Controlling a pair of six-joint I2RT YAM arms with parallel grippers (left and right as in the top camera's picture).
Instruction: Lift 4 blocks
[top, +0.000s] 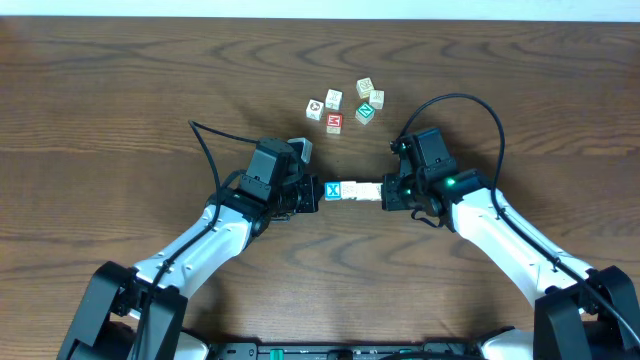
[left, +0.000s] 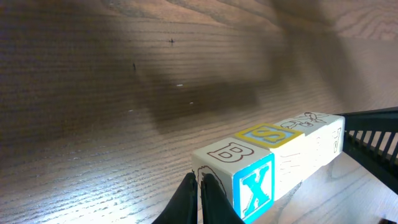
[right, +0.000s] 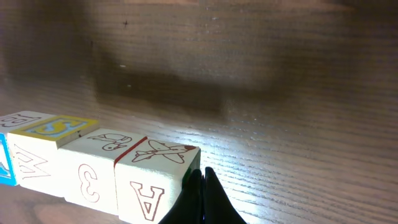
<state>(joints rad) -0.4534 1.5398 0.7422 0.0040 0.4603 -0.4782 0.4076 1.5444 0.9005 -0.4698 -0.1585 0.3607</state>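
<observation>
Blocks in row, ends touching left gripper, right gripper

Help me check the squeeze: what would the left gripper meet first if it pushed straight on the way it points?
The blue X block. The left gripper's shut tips seem to press against its side, though exact contact is hard to confirm.

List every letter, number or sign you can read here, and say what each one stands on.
"X": white, on the blue face of the end block.
"B": outlined, on that block's top.
"S": in the yellow frame atop the second block.
"M": on the second block's side.
"3": on the third block, on its side.
"A": upside down, on the other end block, on its side.
Loose blocks farther back: marks too small to read.
</observation>
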